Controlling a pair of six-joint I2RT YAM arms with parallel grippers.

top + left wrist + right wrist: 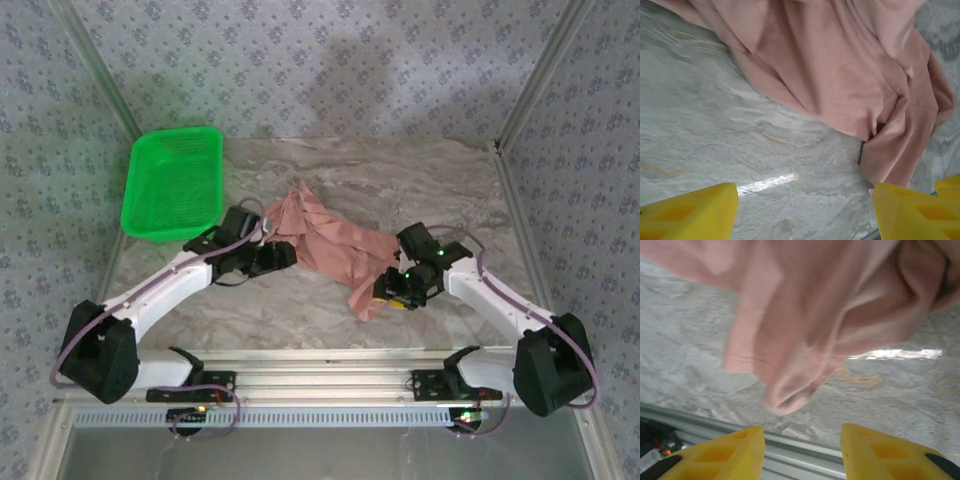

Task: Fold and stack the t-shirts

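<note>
Cotton t-shirt [325, 248], salmon-pink, lies crumpled mid grey marbled counter [420, 175]; my left hand [805, 212] and right hand [802, 442] flank it, fingers apart, I reckon to grab edges for spreading.

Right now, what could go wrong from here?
The t-shirt is bunched in folds, so the open left gripper may pinch several layers instead of one edge. Its near tip lies close to the front rail by the open right gripper; a pull that way could drag it off the table.
</note>
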